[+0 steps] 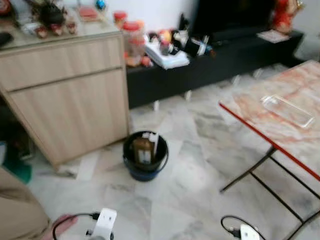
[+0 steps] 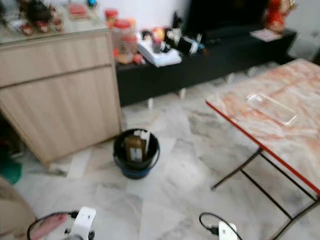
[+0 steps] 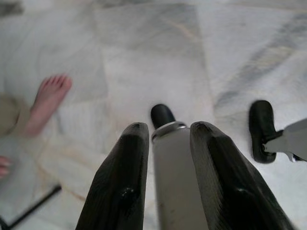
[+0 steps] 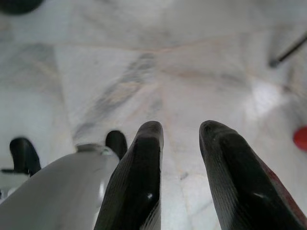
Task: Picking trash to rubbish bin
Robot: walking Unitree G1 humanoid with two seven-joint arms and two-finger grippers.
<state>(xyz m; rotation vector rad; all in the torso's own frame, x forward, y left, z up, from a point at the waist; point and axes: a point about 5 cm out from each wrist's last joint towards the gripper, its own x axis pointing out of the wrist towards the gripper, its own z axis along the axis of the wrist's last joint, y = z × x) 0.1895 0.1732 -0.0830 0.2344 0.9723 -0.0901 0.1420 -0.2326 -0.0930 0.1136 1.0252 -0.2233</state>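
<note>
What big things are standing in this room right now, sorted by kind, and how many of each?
Bins: 1, the black rubbish bin on the floor, with trash in it
Wooden cabinets: 1, the light wood cabinet
Low black benches: 1, the black TV bench
Tables: 1, the marble-top table, with a clear plastic tray on it
Total: 4

Open marble floor (image 1: 200, 165) around the bin (image 1: 145, 155), between wooden cabinet (image 1: 70, 100) and red-edged table (image 1: 285, 115).
</note>
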